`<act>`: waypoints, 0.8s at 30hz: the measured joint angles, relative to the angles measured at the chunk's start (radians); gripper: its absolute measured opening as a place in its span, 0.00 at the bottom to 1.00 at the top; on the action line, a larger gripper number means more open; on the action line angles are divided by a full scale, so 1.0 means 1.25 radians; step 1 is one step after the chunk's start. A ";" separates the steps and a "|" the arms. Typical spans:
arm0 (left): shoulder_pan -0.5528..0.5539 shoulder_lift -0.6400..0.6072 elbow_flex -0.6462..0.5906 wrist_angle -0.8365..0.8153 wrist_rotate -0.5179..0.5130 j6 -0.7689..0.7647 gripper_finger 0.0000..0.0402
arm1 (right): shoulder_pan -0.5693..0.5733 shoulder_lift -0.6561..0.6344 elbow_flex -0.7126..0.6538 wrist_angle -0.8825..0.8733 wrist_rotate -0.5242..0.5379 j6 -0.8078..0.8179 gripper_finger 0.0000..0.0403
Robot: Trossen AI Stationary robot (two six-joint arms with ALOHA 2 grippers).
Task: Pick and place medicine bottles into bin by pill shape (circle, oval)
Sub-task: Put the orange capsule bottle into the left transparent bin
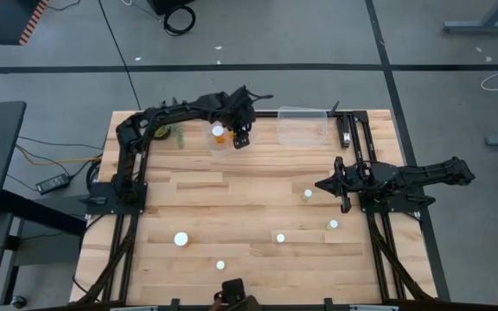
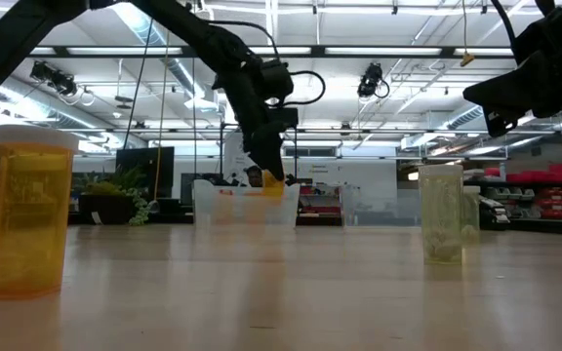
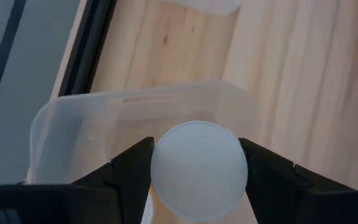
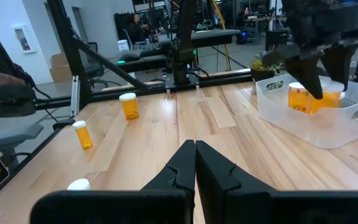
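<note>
While loose medicine bottles (image 1: 181,238) dotted the near tabletop (image 1: 232,203) awaiting sorting, the right end effector (image 1: 345,206) waited at mid-table, fingers pressed together and empty. Farther back, the left end effector (image 1: 241,138) clamped a white-capped bottle (image 3: 198,170) over a clear bin (image 1: 225,143), apparently poised to drop it in.

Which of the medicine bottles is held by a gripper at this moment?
The bottle between the left gripper's fingers, above the clear tub at the table's far edge. Most of the other bottles stand free on the table.
</note>
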 joint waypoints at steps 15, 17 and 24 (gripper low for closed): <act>0.003 0.001 -0.057 0.046 -0.003 0.000 0.59 | 0.000 0.000 0.000 0.000 0.000 0.000 0.05; 0.003 0.001 -0.057 0.035 -0.003 0.000 0.58 | 0.000 0.000 0.000 0.000 0.000 0.000 0.05; 0.003 0.001 -0.057 0.015 -0.003 0.001 0.57 | 0.000 0.000 0.000 0.000 0.000 0.000 0.05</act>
